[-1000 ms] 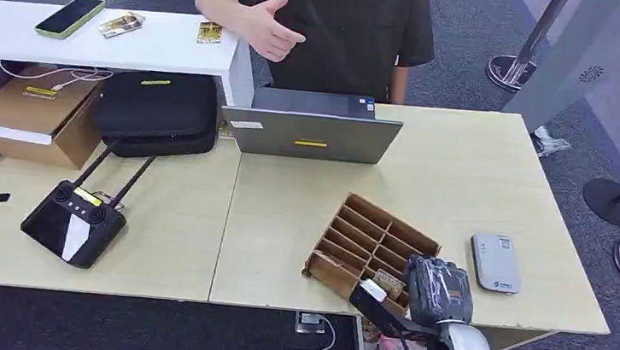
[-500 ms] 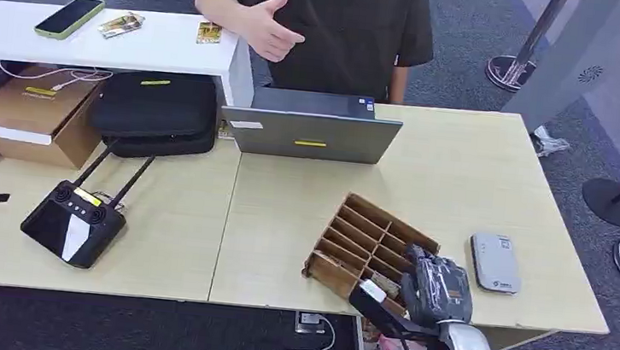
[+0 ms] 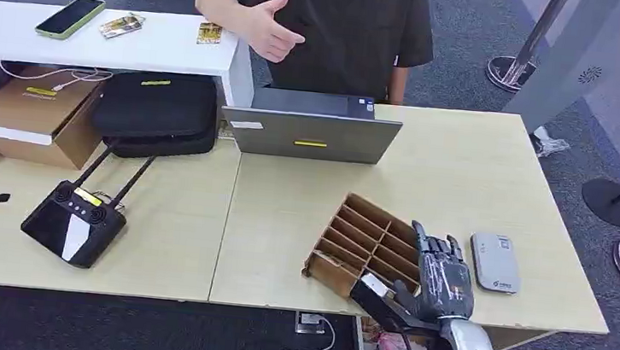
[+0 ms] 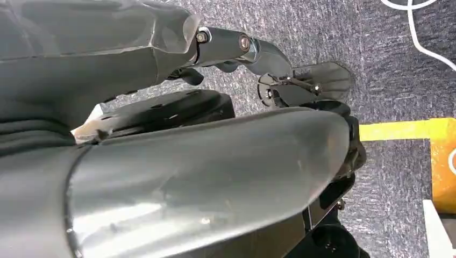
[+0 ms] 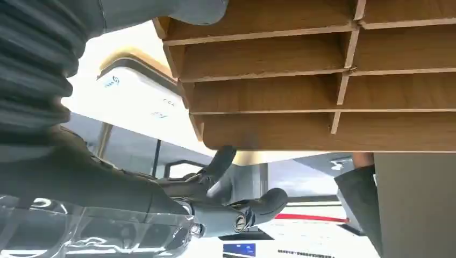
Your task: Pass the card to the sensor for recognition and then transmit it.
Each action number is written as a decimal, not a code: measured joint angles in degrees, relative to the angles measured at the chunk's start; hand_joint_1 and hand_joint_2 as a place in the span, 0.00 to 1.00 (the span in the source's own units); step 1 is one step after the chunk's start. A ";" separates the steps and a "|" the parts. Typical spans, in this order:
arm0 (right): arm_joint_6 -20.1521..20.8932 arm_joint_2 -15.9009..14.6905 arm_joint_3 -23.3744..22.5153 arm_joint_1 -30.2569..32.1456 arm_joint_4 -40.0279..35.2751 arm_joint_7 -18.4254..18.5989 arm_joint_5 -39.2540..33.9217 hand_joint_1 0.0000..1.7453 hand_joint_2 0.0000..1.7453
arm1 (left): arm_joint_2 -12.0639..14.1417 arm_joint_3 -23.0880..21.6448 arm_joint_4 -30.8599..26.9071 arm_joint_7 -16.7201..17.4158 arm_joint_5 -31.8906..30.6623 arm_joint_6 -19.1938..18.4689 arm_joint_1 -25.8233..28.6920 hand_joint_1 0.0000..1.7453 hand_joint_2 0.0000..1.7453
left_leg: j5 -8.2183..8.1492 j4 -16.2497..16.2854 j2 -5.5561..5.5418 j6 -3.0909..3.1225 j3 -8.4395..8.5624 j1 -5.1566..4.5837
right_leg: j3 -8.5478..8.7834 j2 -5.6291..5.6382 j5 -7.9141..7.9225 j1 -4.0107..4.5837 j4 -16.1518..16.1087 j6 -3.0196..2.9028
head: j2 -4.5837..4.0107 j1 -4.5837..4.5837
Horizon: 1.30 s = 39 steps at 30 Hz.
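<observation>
Fingers (image 3: 432, 251) of your right hand (image 3: 442, 282) are only partly opened and spread apart, with nothing visibly caught between them; they lie over the near right corner of the wooden divider tray (image 3: 362, 223), above its nearest slots. From the right wrist you can see two dark fingertips (image 5: 218, 161) held apart in open air, next to the tray's edge. You cannot tell from these views where the card is: the slots under the hand are covered, and those facing the wrist camera look like bare wood. The sensor (image 3: 495, 262), a flat grey-white reader, lies on the table (image 3: 478, 174) just beside the hand, on its right, apart from the tray. Your left hand (image 4: 134, 48) hangs over grey carpet, and you cannot tell whether its fingers are loose or curled. Across the table a person (image 3: 338, 23) stands behind a grey laptop (image 3: 310, 134), one hand (image 3: 267, 29) raised with the thumb up. To the far left sit a black controller (image 3: 72, 222) with two antennas, a black bag (image 3: 154, 109) and a cardboard box (image 3: 34, 110); a phone (image 3: 70, 15) lies on the white shelf (image 3: 12, 30).
</observation>
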 joint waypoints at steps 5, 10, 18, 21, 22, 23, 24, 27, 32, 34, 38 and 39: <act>-0.07 0.00 -0.02 0.11 -0.61 -0.17 0.31 0.00 1.00 | -0.02 0.00 0.00 -0.11 0.09 0.02 0.23 0.00 0.00 | 0.00 0.00 0.00 0.00 0.00 0.00 | -0.01 0.00 0.00 0.00 0.00 0.00 | 0.00 0.00; -1.35 0.00 -0.04 0.82 -1.46 -0.52 1.15 0.00 1.00 | -0.06 0.00 0.00 -0.59 -0.06 -0.02 0.36 0.00 0.00 | 0.00 0.00 0.00 0.00 -0.02 0.00 | -0.02 -0.01 0.00 0.00 0.00 0.00 | 0.00 0.00; -21.50 1.00 -1.39 3.01 -5.22 -3.45 5.15 0.00 1.00 | -0.11 0.00 0.00 -1.03 -0.20 0.61 0.51 0.00 0.00 | 0.00 0.00 0.00 0.00 -0.04 0.00 | -0.06 -0.01 0.00 0.00 0.00 0.00 | 0.00 0.00; -29.94 1.66 -2.95 4.19 -8.83 -4.41 7.87 0.00 1.00 | -0.17 0.00 0.00 -1.09 -0.20 1.01 0.55 0.00 0.00 | -0.01 0.00 -0.01 -0.01 -0.05 0.00 | -0.06 -0.01 -0.01 0.00 0.00 0.00 | 0.00 0.00; -31.13 1.79 -3.37 4.60 -9.82 -4.55 8.37 0.00 1.00 | -0.17 0.00 0.00 -1.09 -0.20 1.07 0.57 0.00 0.00 | -0.02 0.00 -0.01 -0.01 -0.05 0.00 | -0.06 0.00 -0.01 0.00 0.00 0.00 | 0.00 0.00; -31.98 1.90 -3.83 5.04 -10.80 -4.66 8.79 0.00 1.00 | -0.20 0.00 0.00 -1.09 -0.20 1.09 0.57 0.00 0.00 | -0.02 0.00 0.00 -0.01 -0.05 0.00 | -0.06 0.00 -0.01 0.00 -0.01 0.00 | 0.00 0.00; -32.48 1.92 -4.26 5.42 -11.63 -4.72 8.96 0.00 1.00 | -0.20 0.00 0.00 -1.11 -0.20 1.09 0.56 0.00 0.00 | -0.02 0.00 0.00 -0.01 -0.05 0.00 | -0.06 0.00 -0.01 0.00 -0.01 0.00 | 0.00 0.00; -33.92 2.01 -5.27 6.33 -13.07 -4.70 9.57 0.00 1.00 | -0.20 0.00 0.00 -1.16 -0.17 1.09 0.58 0.00 0.00 | -0.02 0.00 0.00 -0.01 -0.05 0.00 | -0.05 0.00 -0.01 0.00 -0.01 0.01 | 0.00 0.00; -34.82 3.06 -6.56 7.24 -15.02 -4.98 10.67 0.00 1.00 | -0.20 0.00 0.00 -1.40 0.24 1.31 0.62 0.00 0.00 | -0.01 0.00 0.00 -0.01 -0.05 0.00 | -0.05 0.00 -0.01 0.00 -0.01 0.00 | 0.00 0.00; -33.04 3.23 -6.75 7.64 -15.28 -4.15 11.54 0.00 1.00 | -0.20 0.00 0.00 -1.75 0.57 1.42 0.67 0.00 0.00 | -0.01 0.00 0.00 -0.01 -0.05 0.00 | -0.05 -0.01 -0.01 0.00 0.00 0.00 | 0.00 0.00; -23.28 3.34 -6.69 8.46 -16.35 -1.14 13.27 0.00 1.00 | -0.15 0.00 0.00 -2.16 1.01 1.22 0.76 0.00 0.00 | -0.01 0.00 -0.01 -0.01 -0.06 0.00 | -0.05 -0.03 -0.01 0.00 0.00 0.00 | 0.00 0.00; -22.66 3.34 -6.69 8.66 -16.50 -0.81 13.29 0.00 1.00 | -0.13 0.00 0.00 -2.21 1.01 1.20 0.79 0.00 0.00 | -0.01 0.00 -0.02 -0.01 -0.08 0.00 | -0.05 -0.03 -0.01 0.00 0.00 0.00 | 0.00 0.00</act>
